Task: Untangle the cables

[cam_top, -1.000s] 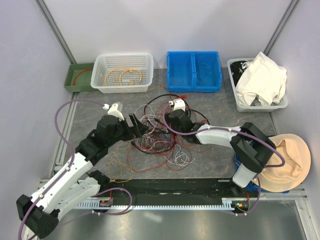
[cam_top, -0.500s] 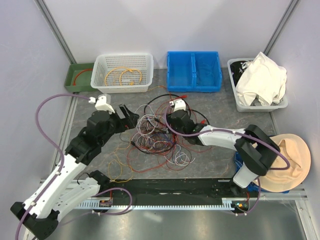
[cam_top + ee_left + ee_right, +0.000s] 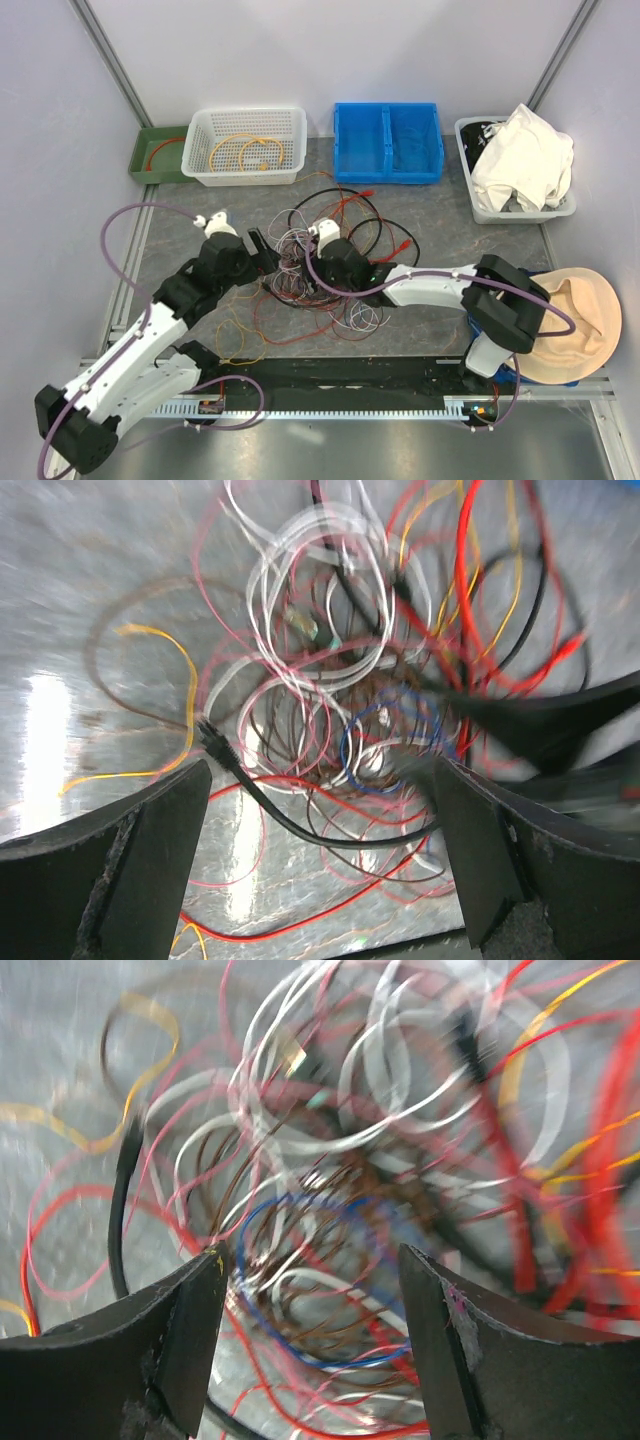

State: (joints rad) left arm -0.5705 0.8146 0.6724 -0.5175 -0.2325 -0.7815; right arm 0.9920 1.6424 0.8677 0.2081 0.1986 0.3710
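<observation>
The cables (image 3: 322,262) lie in a jumble of red, white, brown, black, yellow and blue wires mid-table. My left gripper (image 3: 268,252) is open at the tangle's left edge. In the left wrist view my left gripper (image 3: 320,830) straddles a black cable (image 3: 300,825) with a plug end and red wires, touching none that I can see. My right gripper (image 3: 308,280) reaches into the tangle from the right. In the right wrist view my right gripper (image 3: 312,1305) is open over a blue loop (image 3: 290,1280) and brown and white coils.
A white basket (image 3: 246,172) holds a yellow cable, a green tray (image 3: 140,160) holds an orange one. A blue bin (image 3: 388,172), a grey bin (image 3: 478,208) of white cloth and a beige hat (image 3: 585,315) stand around. A loose yellow wire (image 3: 240,345) lies front left.
My left gripper swung up and left, then came back down to the tangle's left edge. My right gripper moved left and nearer, deeper into the tangle. The wires shifted a little.
</observation>
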